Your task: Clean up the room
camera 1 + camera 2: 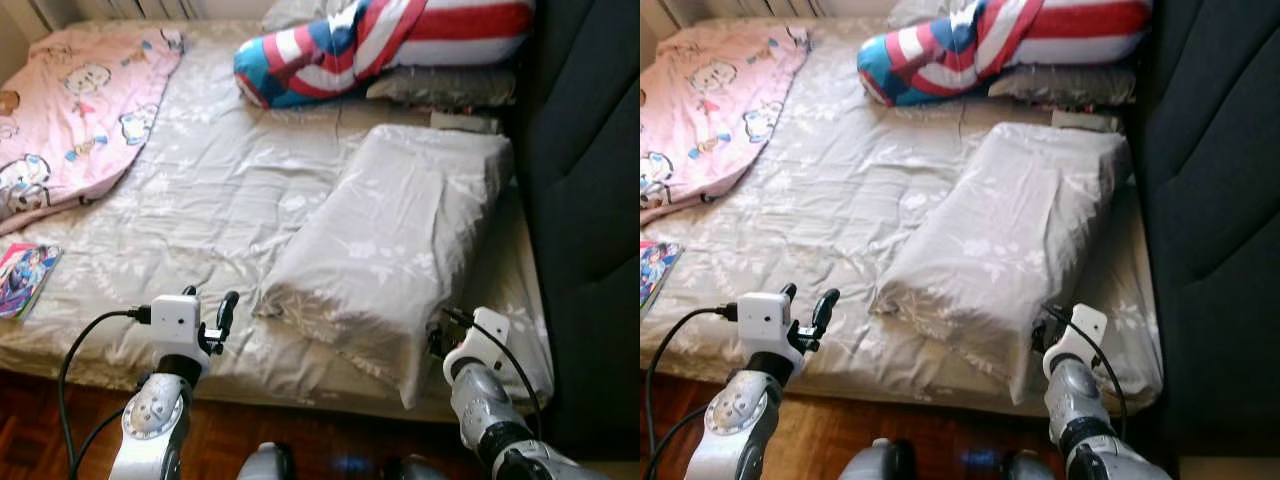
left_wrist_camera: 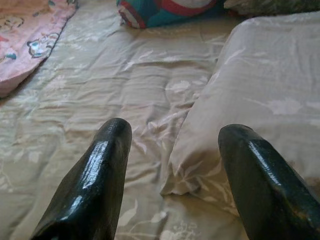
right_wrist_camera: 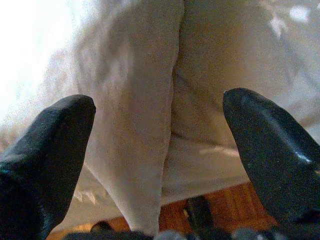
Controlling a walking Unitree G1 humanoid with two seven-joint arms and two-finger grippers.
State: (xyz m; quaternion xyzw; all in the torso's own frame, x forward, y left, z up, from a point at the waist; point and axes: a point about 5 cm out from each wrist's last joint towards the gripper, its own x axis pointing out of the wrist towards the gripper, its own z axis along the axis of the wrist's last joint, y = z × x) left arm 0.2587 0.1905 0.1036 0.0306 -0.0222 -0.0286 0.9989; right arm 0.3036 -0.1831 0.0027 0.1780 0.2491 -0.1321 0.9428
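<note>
a: status of the bed [image 1: 240, 200] at this point?

b: the mattress carried a grey floral sheet, wrinkled across the middle. judged from that, bed-making was not finished. the dark padded headboard [image 1: 590, 180] ran along the robot's right side.

a: largest loose item?

b: the grey floral pillow [image 1: 395, 250]. it lay diagonally, one corner overhanging the near edge of the mattress, its far end close to the headboard. it read as out of place and was the likely item in hand.

a: other items?

b: a pink cartoon-print blanket [image 1: 75, 100] lay crumpled over the far left corner. a red, white and blue striped cushion [image 1: 380, 45] rested on a flat grey pillow [image 1: 445, 85] at the headboard end. a colourful book [image 1: 25, 278] lay at the left near edge of the bed. none of these appeared sorted, so most of the task was judged outstanding.

a: gripper states?

b: the left gripper [image 1: 210, 310] hovered over the near edge of the sheet, just beside the pillow's left corner, fingers spread and holding nothing. the right gripper [image 3: 160, 165] was at the overhanging corner, fingers parted on either side of the hanging fabric, with no grip on it.

a: next requirement?

b: probably closing both grippers on the pillow's corners, then lifting it toward the headboard.
</note>
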